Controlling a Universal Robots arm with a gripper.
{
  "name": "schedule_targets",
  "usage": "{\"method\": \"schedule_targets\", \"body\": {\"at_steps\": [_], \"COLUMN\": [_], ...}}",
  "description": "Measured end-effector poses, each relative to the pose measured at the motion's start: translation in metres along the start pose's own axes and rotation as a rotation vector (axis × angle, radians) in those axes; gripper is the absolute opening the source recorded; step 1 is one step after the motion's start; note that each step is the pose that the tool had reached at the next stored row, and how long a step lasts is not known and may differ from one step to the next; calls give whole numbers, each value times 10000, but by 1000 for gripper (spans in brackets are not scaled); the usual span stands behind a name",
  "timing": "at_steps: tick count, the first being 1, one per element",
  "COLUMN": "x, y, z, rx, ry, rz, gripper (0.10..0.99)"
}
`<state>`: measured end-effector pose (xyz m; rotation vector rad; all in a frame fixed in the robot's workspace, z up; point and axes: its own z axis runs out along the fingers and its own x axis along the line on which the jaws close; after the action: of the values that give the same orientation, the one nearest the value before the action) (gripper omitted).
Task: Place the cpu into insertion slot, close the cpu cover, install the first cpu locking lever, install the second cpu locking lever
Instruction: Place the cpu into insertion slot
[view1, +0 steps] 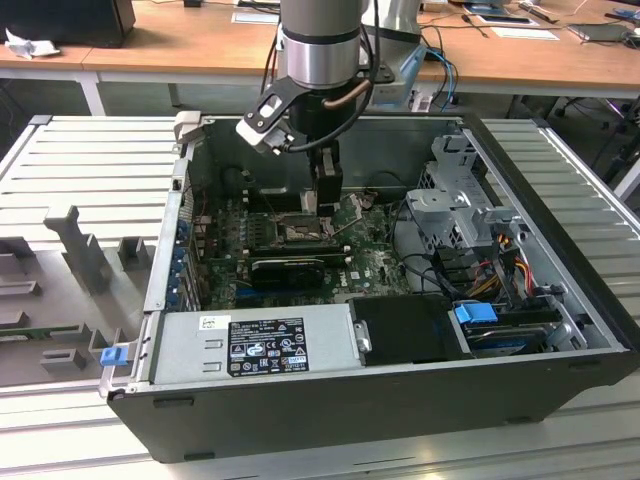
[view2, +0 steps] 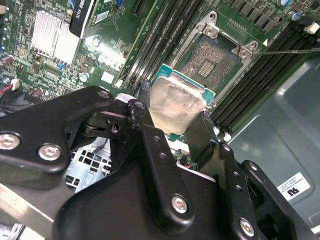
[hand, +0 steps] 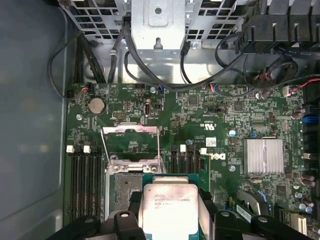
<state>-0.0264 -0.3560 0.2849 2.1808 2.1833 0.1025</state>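
Observation:
My gripper reaches down into the open computer case and is shut on the cpu, a flat square chip with a grey metal top. In both wrist views the black fingers clamp two opposite edges of the chip. The cpu hangs just above the green board, partly over one side of the insertion slot. The insertion slot lies bare, its contact field showing. The cpu cover stands swung open beyond the slot, with thin wire levers along its sides. In the exterior view the slot sits just below the gripper.
A long black card lies close to the slot. Memory slots flank the socket and a finned heatsink stands nearby. A power supply, drive cage and loose cables line the case. Grey fixtures stand at the exterior view's left.

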Motion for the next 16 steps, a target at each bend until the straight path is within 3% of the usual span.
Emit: {"method": "schedule_targets", "body": {"at_steps": [6, 16], "x": [0, 12], "y": [-11, -21], "z": [92, 181], "rx": [0, -1], "ry": [0, -9], "rz": [0, 1], "gripper": [529, 529]}}
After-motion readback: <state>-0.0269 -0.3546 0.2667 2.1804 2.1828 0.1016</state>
